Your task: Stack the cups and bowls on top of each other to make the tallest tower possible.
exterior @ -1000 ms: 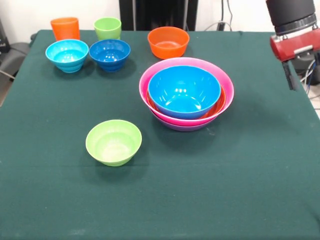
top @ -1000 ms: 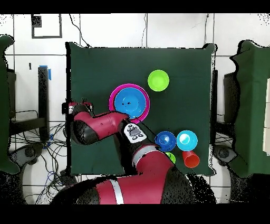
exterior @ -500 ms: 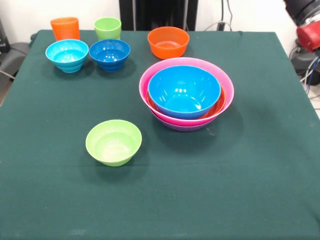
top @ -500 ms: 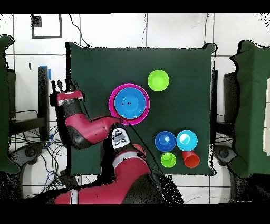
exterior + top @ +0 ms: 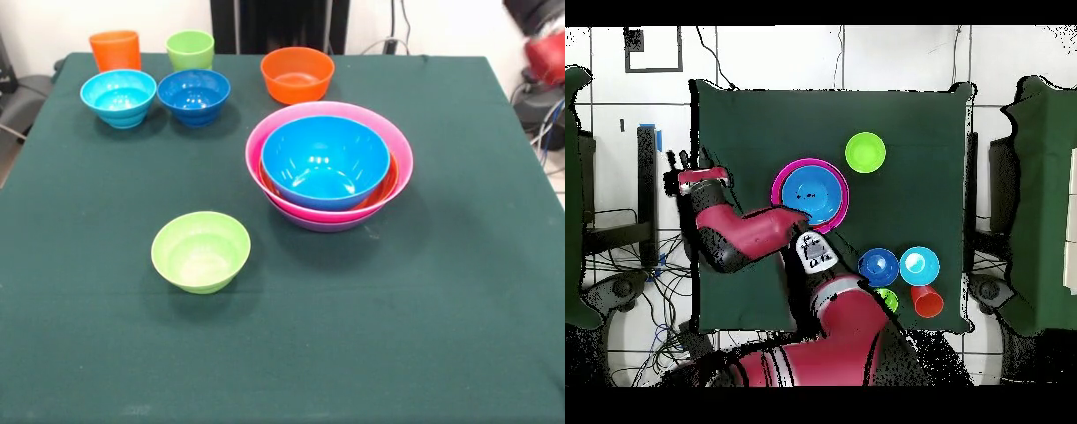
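The tower [image 5: 328, 108] stands mid-table: a big blue bowl [image 5: 325, 159] nested in orange, pink and purple bowls. It also shows in the overhead view [image 5: 777, 190]. A lime-green bowl [image 5: 200, 251] sits alone, nearer the camera. At the back stand the orange cup [image 5: 115, 50], the green cup [image 5: 190, 49], the light-blue bowl [image 5: 118, 97], the dark-blue bowl [image 5: 193, 95] and the small orange bowl [image 5: 297, 74]. My gripper [image 5: 681, 160] hangs at the table's left edge in the overhead view, away from all of them. My arm hides the small orange bowl there.
The dark green table [image 5: 424, 309] carries everything. My red arm [image 5: 745, 235] lies over its lower left part in the overhead view and shows blurred at the top right corner [image 5: 547, 53] of the front view. Cables lie beside the table.
My arm has swung up and away from the tower toward the table's side edge. It has nearly left the front view. No bowl or cup has moved.
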